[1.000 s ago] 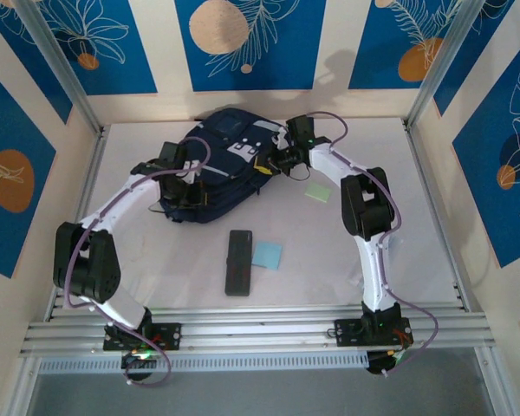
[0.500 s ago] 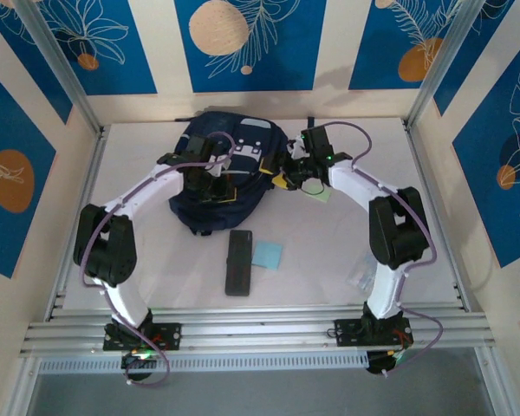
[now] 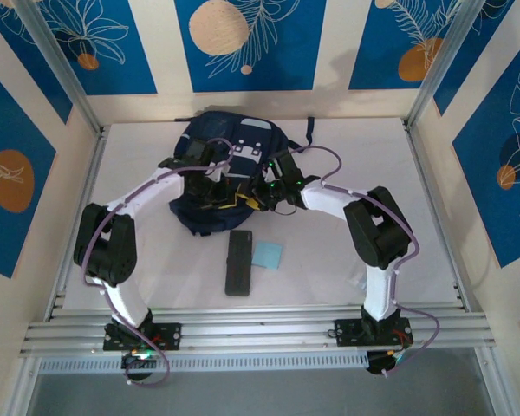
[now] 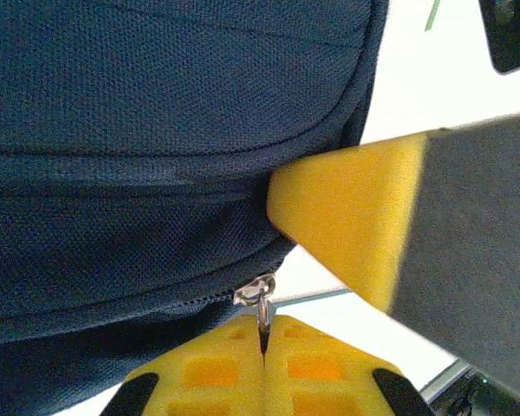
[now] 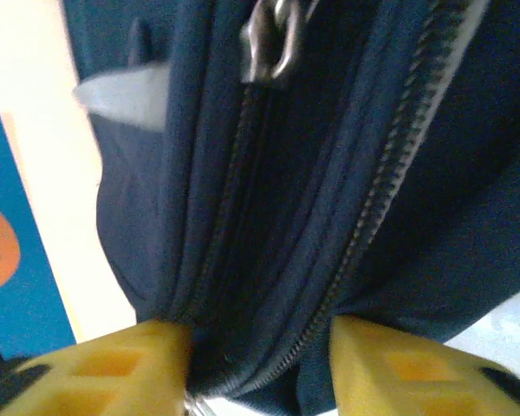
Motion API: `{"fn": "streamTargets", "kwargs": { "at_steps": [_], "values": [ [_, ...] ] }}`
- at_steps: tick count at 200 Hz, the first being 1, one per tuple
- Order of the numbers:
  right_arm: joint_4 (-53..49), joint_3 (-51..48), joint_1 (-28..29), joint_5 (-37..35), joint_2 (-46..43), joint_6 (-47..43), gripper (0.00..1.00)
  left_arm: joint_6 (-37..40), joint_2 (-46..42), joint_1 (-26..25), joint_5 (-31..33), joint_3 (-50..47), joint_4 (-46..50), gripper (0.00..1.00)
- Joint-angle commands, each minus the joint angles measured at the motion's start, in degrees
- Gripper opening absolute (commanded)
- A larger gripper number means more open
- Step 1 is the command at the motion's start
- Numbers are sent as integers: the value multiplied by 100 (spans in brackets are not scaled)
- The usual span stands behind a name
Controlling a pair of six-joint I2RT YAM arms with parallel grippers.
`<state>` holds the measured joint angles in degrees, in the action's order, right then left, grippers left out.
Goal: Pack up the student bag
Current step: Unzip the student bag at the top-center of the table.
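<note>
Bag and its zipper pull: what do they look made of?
The bag looks like dark navy woven fabric, probably synthetic, with a matte finish; the fine weave grain shows up close. The zipper pull looks like metal: silvery and glossy, with bright glints.

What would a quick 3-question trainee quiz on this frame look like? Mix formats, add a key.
1. True or false: the left gripper hangs open, clear of the student bag.
2. On the table, what lies just right of the black case in the top view? A) a light blue paper square B) a red ball C) scissors
3. Fill in: the right gripper has a fold of the ____ between its fingers, next to a zipper.
Key: 1 false, it is shut on a zipper pull. 2 A. 3 student bag.
</note>
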<state>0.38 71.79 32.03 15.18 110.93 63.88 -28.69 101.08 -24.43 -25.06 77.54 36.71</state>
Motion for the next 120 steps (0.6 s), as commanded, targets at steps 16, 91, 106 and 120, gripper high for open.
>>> {"fn": "streamTargets", "kwargs": {
  "at_steps": [16, 91, 106, 120],
  "values": [
    [18, 88, -80, -654, 139, 164, 19, -24, -319, -63, -493, -83, -47, 0],
    [-678, 186, -258, -503, -278, -574, 0, 632, -220, 543, 756, 235, 1054, 0],
    [-855, 308, -275, -380, -285, -766, 0, 973, -197, 759, 1196, 341, 1425, 0],
    [-1006, 454, -293, -174, -228, -935, 0, 1239, -185, 917, 1723, 437, 1653, 0]
  ]
}}
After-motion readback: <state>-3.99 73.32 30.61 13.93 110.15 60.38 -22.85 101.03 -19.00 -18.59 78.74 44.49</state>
